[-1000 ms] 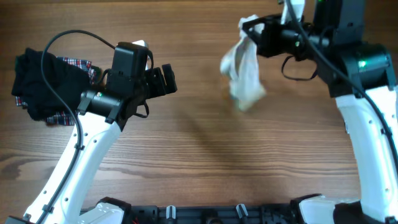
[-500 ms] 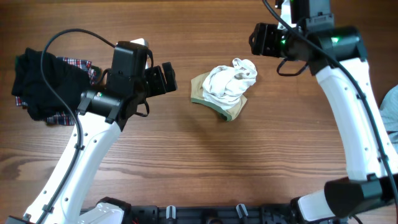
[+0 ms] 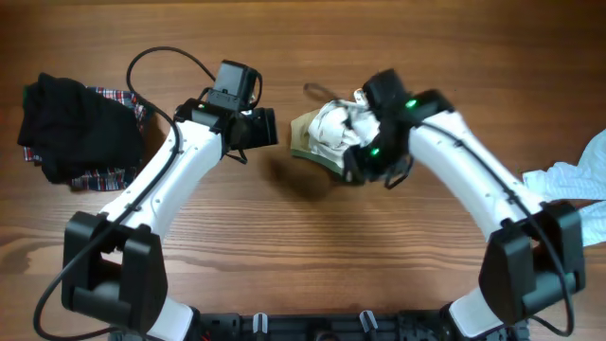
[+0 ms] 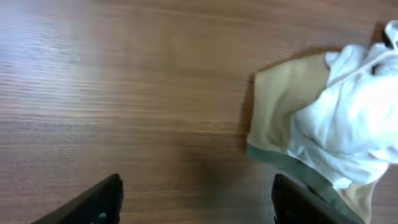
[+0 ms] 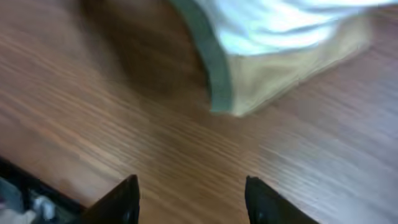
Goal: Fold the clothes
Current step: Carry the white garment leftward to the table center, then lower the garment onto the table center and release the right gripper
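Note:
The white T-shirt (image 3: 331, 133) with tan sleeves lies crumpled in a heap at the table's middle. Its tan, green-edged part shows in the left wrist view (image 4: 283, 118) and in the right wrist view (image 5: 280, 68). My left gripper (image 3: 268, 128) is just left of the heap, open, with only bare wood between its fingers (image 4: 99, 202). My right gripper (image 3: 354, 169) hangs over the heap's near right edge. It is open too, and nothing sits between its fingers (image 5: 261, 199).
A black garment (image 3: 71, 128) lies on a red-plaid piece (image 3: 121, 96) at the far left. A pale-blue piece (image 3: 578, 178) lies at the right edge. Bare wood runs along the front of the table.
The right gripper let go of the T-shirt, which dropped onto the table. The right arm then swung down to the heap's near edge. The left arm reached right toward the heap.

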